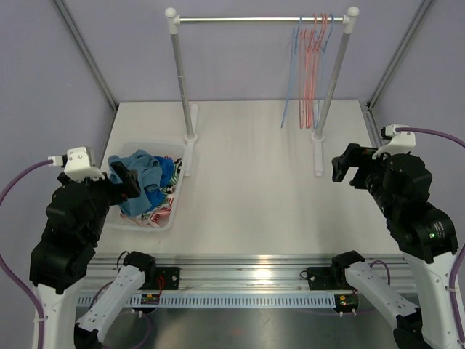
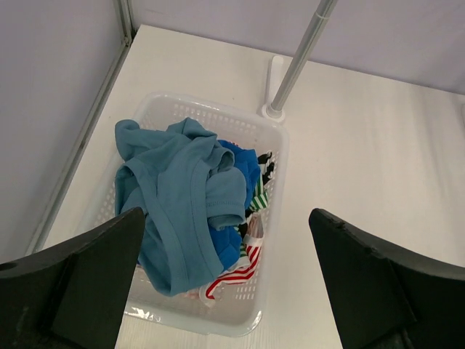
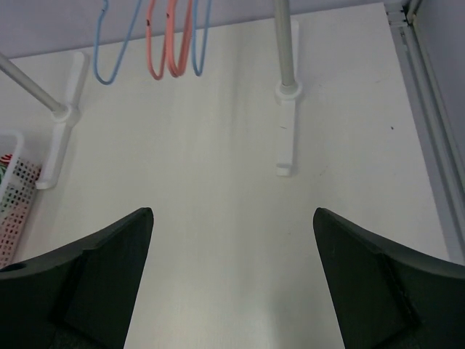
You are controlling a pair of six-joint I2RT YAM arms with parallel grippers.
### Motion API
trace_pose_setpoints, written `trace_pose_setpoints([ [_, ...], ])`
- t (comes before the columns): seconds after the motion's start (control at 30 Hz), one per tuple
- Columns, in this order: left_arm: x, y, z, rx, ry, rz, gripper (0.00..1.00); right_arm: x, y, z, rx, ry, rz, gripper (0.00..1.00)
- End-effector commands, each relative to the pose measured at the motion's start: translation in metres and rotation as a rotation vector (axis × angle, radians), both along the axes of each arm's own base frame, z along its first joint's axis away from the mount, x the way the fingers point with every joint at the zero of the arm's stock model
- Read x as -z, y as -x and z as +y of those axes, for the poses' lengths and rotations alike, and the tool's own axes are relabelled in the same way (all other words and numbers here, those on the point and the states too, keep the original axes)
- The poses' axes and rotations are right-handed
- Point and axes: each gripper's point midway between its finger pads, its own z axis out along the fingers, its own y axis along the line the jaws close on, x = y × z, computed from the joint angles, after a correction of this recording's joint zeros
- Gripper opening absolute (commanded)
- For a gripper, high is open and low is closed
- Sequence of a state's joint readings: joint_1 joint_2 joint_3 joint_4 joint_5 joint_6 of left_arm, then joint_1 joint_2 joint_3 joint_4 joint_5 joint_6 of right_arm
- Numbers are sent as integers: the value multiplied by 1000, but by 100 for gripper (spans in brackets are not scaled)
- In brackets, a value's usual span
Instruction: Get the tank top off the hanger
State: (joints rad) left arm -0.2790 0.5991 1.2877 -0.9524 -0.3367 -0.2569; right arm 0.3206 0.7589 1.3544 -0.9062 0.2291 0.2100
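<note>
A teal-blue tank top [image 2: 174,211] lies crumpled on top of other clothes in a white basket [image 2: 218,325] at the table's left, and it is on no hanger. In the top view the tank top [image 1: 142,179] sits just right of my left gripper [image 1: 128,181]. My left gripper [image 2: 227,214] hovers open above the basket's near side with nothing between its fingers. Several bare blue and pink hangers [image 1: 309,65] hang at the right end of the rack rail. My right gripper [image 1: 347,166] stands open and empty over the table, near the rack's right foot, with the hangers [image 3: 171,36] ahead of it.
A clothes rack with a metal rail [image 1: 254,19] stands across the back on two posts [image 1: 182,80] with white feet [image 3: 285,138]. Under the tank top in the basket lie a darker blue piece [image 2: 247,167] and striped red, green and white clothes [image 2: 243,265]. Frame rails edge the table.
</note>
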Motion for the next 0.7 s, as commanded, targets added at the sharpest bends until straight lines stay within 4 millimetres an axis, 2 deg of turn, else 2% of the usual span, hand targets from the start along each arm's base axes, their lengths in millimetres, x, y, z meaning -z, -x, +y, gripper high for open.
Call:
trace_pose_setpoints([
  [0.0,20,14,3,20,-36,29,99,3,16,-23,79,70,31,100],
  [0.13,26,28,4,49,-32,-21,99,9,26,-38,128,124,55,100],
  [0.17,33,28,2,60,-40,-16,99,10,27,-41,142,132,56,99],
  [0.23,32,33,2,74,-29,-64,99,11,32,-48,167,142,48,100],
  [0.4,39,34,5,58,-27,-74,99,3,41,-42,122,96,-39,99],
  [0.67,34,33,3,63,-15,-110,99,1,38,-38,99,95,-60,100],
])
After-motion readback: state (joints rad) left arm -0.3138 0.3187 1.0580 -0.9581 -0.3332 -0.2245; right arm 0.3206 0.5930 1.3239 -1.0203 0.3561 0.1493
